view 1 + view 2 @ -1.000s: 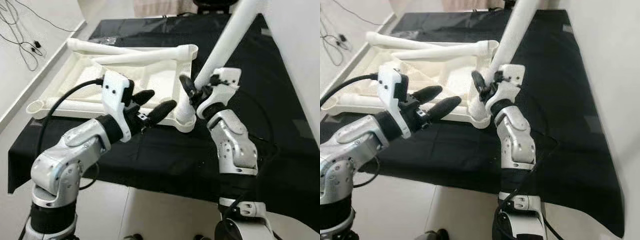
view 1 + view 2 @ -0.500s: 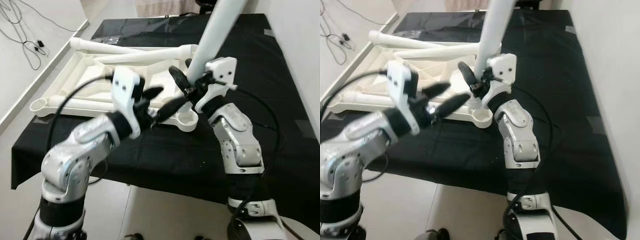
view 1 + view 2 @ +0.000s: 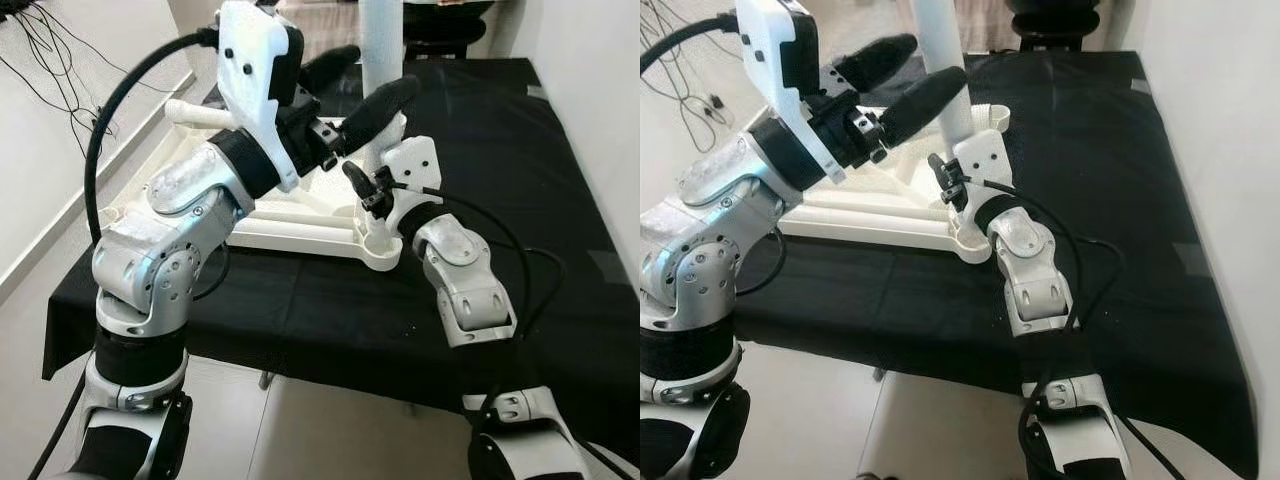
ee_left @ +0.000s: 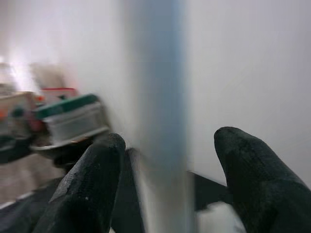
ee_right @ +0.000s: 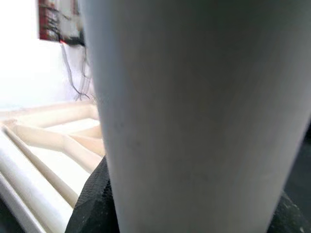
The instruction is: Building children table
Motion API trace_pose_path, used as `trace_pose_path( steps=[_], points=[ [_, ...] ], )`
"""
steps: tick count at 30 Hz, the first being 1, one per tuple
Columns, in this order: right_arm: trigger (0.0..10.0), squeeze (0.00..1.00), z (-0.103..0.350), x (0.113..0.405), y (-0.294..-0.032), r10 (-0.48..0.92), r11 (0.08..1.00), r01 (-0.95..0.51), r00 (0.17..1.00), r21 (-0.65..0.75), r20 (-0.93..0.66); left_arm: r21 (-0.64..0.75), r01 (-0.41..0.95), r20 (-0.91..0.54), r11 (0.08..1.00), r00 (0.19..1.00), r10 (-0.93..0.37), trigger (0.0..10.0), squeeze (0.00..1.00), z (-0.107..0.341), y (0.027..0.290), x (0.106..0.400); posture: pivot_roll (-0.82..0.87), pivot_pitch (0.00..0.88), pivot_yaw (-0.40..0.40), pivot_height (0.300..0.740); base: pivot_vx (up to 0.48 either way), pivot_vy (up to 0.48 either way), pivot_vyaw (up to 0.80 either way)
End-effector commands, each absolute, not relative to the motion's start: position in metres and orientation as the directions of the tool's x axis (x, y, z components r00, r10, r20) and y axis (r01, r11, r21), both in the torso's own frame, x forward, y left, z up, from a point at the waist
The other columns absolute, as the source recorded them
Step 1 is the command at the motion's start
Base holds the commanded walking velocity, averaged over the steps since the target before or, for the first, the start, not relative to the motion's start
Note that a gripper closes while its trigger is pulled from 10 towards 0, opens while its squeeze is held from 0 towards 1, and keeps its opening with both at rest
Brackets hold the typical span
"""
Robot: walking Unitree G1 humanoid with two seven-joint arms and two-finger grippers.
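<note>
White leg upright in the corner socket of the upturned tabletop on the black desk, right gripper clamped low on the leg, left gripper at 11 o'clock higher up, fingers spread around the leg

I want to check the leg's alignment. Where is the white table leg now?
The white table leg stands upright over the tabletop's near right corner socket, held low by the right gripper, with the open left gripper around it higher up.
</note>
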State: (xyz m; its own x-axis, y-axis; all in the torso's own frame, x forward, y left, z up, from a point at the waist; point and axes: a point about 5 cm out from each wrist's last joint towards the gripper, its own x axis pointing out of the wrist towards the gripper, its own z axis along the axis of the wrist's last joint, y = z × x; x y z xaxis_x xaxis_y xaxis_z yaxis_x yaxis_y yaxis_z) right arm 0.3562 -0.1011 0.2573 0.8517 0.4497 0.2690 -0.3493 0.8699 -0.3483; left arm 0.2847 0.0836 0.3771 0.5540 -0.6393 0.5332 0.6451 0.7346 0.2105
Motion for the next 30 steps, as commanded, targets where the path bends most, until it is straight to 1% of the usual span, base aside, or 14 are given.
trace_pose_path(
  steps=[1, 4, 7, 8, 10, 11, 12, 13, 24, 25, 27, 28, 29, 30],
  points=[
    [10.0, 0.00, 0.260, 0.350, -0.089, 0.516, 0.838, -0.400, 0.803, -0.370, 0.300, 0.202, 0.604, 0.554, 0.771, 0.578, -0.598, 10.0, 0.00, 0.379, 0.091, 0.289, 0.01, 0.064, 0.101, 0.740, 0.000, 0.000, 0.00],
    [10.0, 0.00, 0.260, 0.347, -0.085, 0.547, 0.819, -0.426, 0.781, -0.385, 0.301, 0.197, 0.606, 0.559, 0.771, 0.576, -0.596, 10.0, 0.00, 0.379, 0.091, 0.292, 0.01, 0.064, 0.101, 0.740, 0.000, 0.000, 0.00],
    [10.0, 0.00, 0.257, 0.336, -0.074, 0.641, 0.750, -0.507, 0.717, -0.425, 0.275, 0.190, 0.600, 0.563, 0.777, 0.582, -0.587, 10.0, 0.00, 0.376, 0.093, 0.295, -0.01, 0.062, 0.104, 0.740, 0.000, 0.000, 0.00],
    [10.0, 0.00, 0.257, 0.336, -0.074, 0.641, 0.750, -0.507, 0.717, -0.425, 0.275, 0.190, 0.600, 0.563, 0.777, 0.582, -0.587, 10.0, 0.00, 0.376, 0.093, 0.295, -0.01, 0.062, 0.104, 0.740, 0.000, 0.000, 0.00],
    [10.0, 0.00, 0.254, 0.331, -0.071, 0.671, 0.722, -0.533, 0.695, -0.442, 0.259, 0.188, 0.597, 0.561, 0.780, 0.586, -0.584, 10.0, 0.00, 0.374, 0.093, 0.298, -0.02, 0.058, 0.107, 0.740, 0.000, 0.000, 0.00],
    [10.0, 0.00, 0.252, 0.329, -0.069, 0.685, 0.707, -0.545, 0.685, -0.451, 0.247, 0.186, 0.601, 0.562, 0.777, 0.584, -0.586, 1.4, 0.00, 0.372, 0.092, 0.300, -0.02, 0.053, 0.107, 0.740, 0.000, 0.000, 0.00],
    [10.0, 0.00, 0.252, 0.329, -0.069, 0.685, 0.707, -0.545, 0.685, -0.451, 0.247, 0.186, 0.601, 0.562, 0.777, 0.584, -0.586, 1.4, 0.00, 0.372, 0.092, 0.300, -0.02, 0.053, 0.107, 0.740, 0.000, 0.000, 0.00],
    [10.0, 0.00, 0.250, 0.329, -0.069, 0.690, 0.702, -0.548, 0.683, -0.456, 0.240, 0.193, 0.605, 0.563, 0.772, 0.576, -0.592, 0.0, 0.00, 0.371, 0.091, 0.302, -0.03, 0.052, 0.106, 0.740, 0.000, 0.000, 0.00],
    [10.0, 0.00, 0.247, 0.334, -0.072, 0.676, 0.712, -0.543, 0.703, -0.446, 0.221, 0.205, 0.625, 0.571, 0.753, 0.549, -0.611, 0.0, 0.00, 0.369, 0.093, 0.306, -0.04, 0.044, 0.102, 0.740, 0.000, 0.000, 0.00],
    [10.0, 1.00, 0.245, 0.334, -0.071, 0.697, 0.696, -0.581, 0.687, -0.421, 0.204, 0.211, 0.643, 0.568, 0.736, 0.532, -0.628, 0.0, 0.00, 0.370, 0.092, 0.306, -0.04, 0.041, 0.099, 0.740, 0.000, 0.000, 0.00],
    [10.0, 1.00, 0.242, 0.333, -0.069, 0.744, 0.654, -0.646, 0.645, -0.394, 0.175, 0.228, 0.697, 0.550, 0.680, 0.484, -0.681, 0.0, 0.00, 0.370, 0.087, 0.303, -0.04, 0.038, 0.098, 0.740, 0.000, 0.000, 0.00],
    [10.0, 1.00, 0.242, 0.333, -0.069, 0.744, 0.654, -0.646, 0.645, -0.394, 0.175, 0.228, 0.697, 0.550, 0.680, 0.484, -0.681, 0.0, 0.00, 0.370, 0.087, 0.303, -0.04, 0.038, 0.098, 0.740, 0.000, 0.000, 0.00],
    [10.0, 1.00, 0.241, 0.332, -0.067, 0.785, 0.605, -0.692, 0.602, -0.394, 0.147, 0.266, 0.737, 0.526, 0.622, 0.430, -0.734, 0.0, 0.00, 0.370, 0.083, 0.298, -0.04, 0.036, 0.096, 0.740, 0.000, 0.000, 0.00],
    [10.0, 1.00, 0.240, 0.331, -0.066, 0.809, 0.572, -0.718, 0.573, -0.397, 0.129, 0.292, 0.760, 0.508, 0.581, 0.392, -0.767, 0.0, 0.00, 0.369, 0.080, 0.295, -0.04, 0.036, 0.095, 0.740, 0.000, 0.000, 0.00]
  ],
)
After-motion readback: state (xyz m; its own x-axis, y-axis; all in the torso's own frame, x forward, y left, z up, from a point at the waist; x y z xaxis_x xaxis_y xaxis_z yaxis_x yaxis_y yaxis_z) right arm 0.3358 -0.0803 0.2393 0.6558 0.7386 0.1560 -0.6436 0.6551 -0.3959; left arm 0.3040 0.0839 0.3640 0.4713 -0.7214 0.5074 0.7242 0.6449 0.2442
